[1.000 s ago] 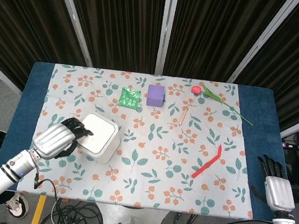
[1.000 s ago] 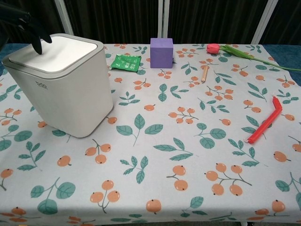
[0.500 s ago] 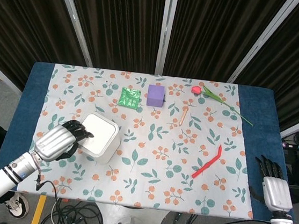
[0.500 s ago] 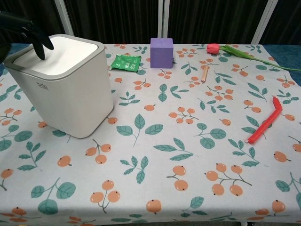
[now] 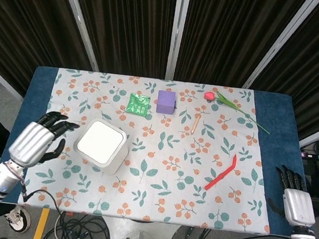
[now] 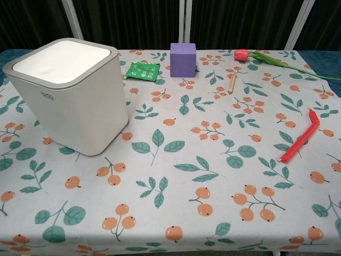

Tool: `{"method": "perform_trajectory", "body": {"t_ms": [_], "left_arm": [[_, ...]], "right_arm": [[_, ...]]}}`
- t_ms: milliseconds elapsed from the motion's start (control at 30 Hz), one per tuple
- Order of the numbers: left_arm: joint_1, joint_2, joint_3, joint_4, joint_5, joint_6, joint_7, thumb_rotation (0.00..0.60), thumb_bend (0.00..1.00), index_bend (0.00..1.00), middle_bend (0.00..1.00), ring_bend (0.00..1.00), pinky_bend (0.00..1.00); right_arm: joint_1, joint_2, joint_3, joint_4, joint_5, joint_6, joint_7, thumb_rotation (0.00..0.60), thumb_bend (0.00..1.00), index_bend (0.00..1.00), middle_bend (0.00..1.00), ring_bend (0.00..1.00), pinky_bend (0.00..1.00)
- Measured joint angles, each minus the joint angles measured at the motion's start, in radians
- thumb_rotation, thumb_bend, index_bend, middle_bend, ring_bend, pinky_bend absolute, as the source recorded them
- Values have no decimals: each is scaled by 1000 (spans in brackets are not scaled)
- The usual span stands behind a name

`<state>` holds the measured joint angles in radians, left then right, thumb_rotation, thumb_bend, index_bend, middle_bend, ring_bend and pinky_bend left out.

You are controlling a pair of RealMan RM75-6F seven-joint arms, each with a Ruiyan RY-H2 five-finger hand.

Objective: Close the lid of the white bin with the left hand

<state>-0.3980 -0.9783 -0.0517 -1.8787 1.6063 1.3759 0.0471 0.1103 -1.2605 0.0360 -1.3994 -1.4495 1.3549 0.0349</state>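
The white bin [image 5: 100,145] stands upright near the left edge of the table [image 5: 273,118], lid [image 6: 61,55] down flat and flush in its grey rim, top face pointing straight up. It's close to square from above, turned a little against the table's edges, one corner aimed at the front edge; no clear long axis. In the chest view its logo side faces the front-left. The left hand [image 5: 35,140] is off the bin, just beside it over the left edge, apart from the wall, palm down, fingers [image 5: 55,120] spread and reaching toward the bin, holding nothing. The forearm runs back toward the front-left corner. The chest view doesn't catch this hand at all. The right hand [image 5: 295,200] sits off the front-right corner, well apart from everything, fingers straight and slightly apart, empty. Toward the far edge lie a green packet [image 5: 138,104], a purple cube [image 5: 166,102], a pencil [image 5: 196,123] and a tulip [image 5: 233,107]; a red bent straw [image 5: 223,173] lies nearer the right edge.
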Motion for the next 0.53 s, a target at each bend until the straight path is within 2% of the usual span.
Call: {"method": "perform_trajectory", "body": {"t_ms": [33, 133, 267, 333, 533], "left_arm": [[27, 2, 7, 1, -15, 12, 13, 600, 466, 259, 315, 202, 194], [70, 15, 31, 1, -73, 16, 61, 600, 253, 216, 238, 168, 175], [136, 12, 58, 33, -121, 41, 103, 600, 54, 141, 104, 32, 127], [166, -13, 69, 78, -121, 72, 114, 600, 13, 115, 53, 0, 98], [245, -124, 89, 241, -104, 158, 104, 600, 0, 103, 46, 0, 81]], "right_arm": [[-1, 2, 1, -3, 0, 4, -2, 600, 216, 0, 0, 0, 0], [-7, 9, 6, -13, 0, 23, -11, 600, 216, 0, 0, 0, 0], [-17, 22, 14, -36, -5, 61, -19, 600, 217, 0, 0, 0, 0], [-20, 29, 17, -53, -6, 69, -22, 600, 216, 0, 0, 0, 0], [-15, 26, 13, -69, -12, 51, -35, 600, 216, 0, 0, 0, 0]]}}
